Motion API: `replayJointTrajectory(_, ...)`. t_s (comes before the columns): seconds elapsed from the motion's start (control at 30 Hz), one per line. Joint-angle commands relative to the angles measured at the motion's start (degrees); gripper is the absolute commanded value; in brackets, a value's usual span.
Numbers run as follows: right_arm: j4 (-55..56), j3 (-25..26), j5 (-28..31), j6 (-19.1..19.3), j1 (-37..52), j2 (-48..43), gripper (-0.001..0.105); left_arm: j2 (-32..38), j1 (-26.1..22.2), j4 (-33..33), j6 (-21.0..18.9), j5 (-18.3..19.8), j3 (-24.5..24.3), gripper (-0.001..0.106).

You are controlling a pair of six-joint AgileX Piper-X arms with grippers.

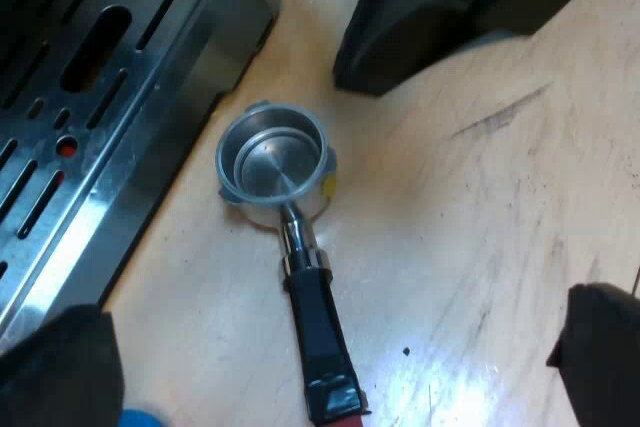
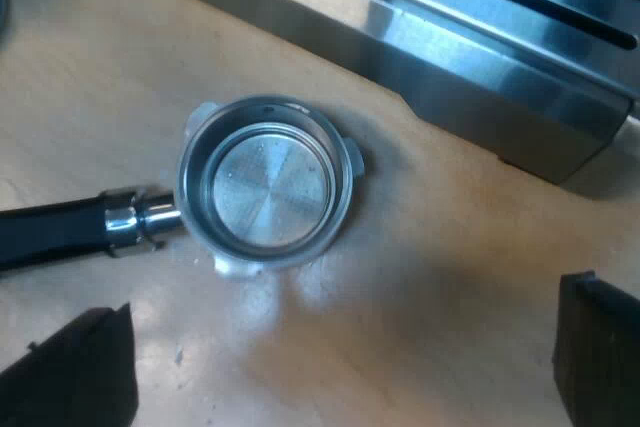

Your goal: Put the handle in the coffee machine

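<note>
One shiny metal holder (image 1: 272,159) w/ blk handle (image 1: 318,322).

The metal holder (image 1: 275,162) lies loose on the pale wooden desk (image 1: 480,247) with its mouth facing up. Its round steel cup is empty and shiny, and small lugs stick out at the rim. Its dark handle (image 1: 318,332) runs flat along the desk away from the cup, joined to it by a chrome collar (only the very start of the red end shows). The cup sits just beside a corner of the espresso machine (image 2: 480,57), apart from it. The machine's brushed steel drip tray (image 1: 110,97) has long dark slots, and a small red spot shows through one hole.
</note>
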State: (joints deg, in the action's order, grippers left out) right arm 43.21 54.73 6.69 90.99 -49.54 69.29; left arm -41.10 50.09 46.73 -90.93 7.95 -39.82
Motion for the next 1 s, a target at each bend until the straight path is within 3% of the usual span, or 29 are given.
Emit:
replayJointTrajectory(0.03,-2.23,0.65,-0.58,2.92,0.17,1.57,0.085,0.12,0.37,-3.98,-1.34,-1.45,2.85,0.089)
replayJointTrajectory(0.17,-3.76,1.65,-2.66,3.65,0.17,4.62,0.085,0.12,0.37,-4.6,-4.03,-1.63,4.99,0.089)
replayJointTrajectory(0.63,-3.67,7.35,-11.73,8.93,2.72,14.9,0.085,0.12,0.37,-5.71,-4.02,2.21,5.03,0.089)
replayJointTrajectory(0.73,-3.32,7.48,-11.8,11.55,2.71,16.04,0.085,0.12,0.37,-5.16,-4.02,2.63,5.03,0.089)
replayJointTrajectory(1.0,-3.56,7.48,-12.14,13.35,2.71,19.19,0.085,0.12,0.37,-4.72,-4.02,3.46,5.03,0.089)
